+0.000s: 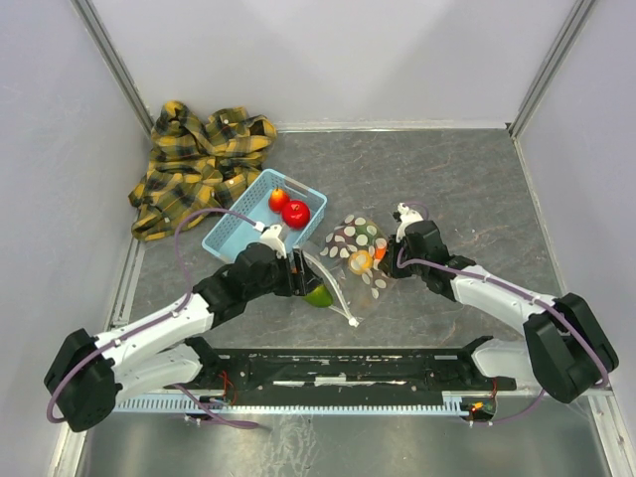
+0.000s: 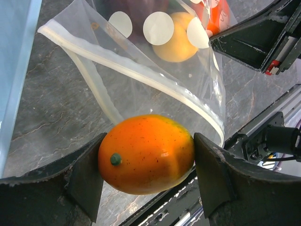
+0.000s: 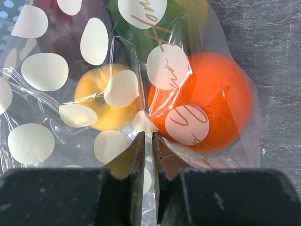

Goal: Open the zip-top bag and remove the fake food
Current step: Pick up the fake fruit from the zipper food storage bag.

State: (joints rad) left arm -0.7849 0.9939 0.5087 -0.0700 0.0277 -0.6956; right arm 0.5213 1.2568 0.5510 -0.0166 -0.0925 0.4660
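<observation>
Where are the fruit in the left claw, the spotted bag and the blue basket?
Held fruit point(image 2: 146, 153): left wrist view, its orange skin.
Spotted bag point(image 3: 44, 70): right wrist view, a white dot.
Blue basket point(image 1: 234, 211): top view, left wall.

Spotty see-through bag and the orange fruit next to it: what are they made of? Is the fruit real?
The clear dotted zip-top bag looks like thin glossy plastic film: it wrinkles, glints, and is see-through. The orange speckled fake fruit looks like hard shiny plastic, probably painted: smooth skin, soft sheen, neat green stem dot.
</observation>
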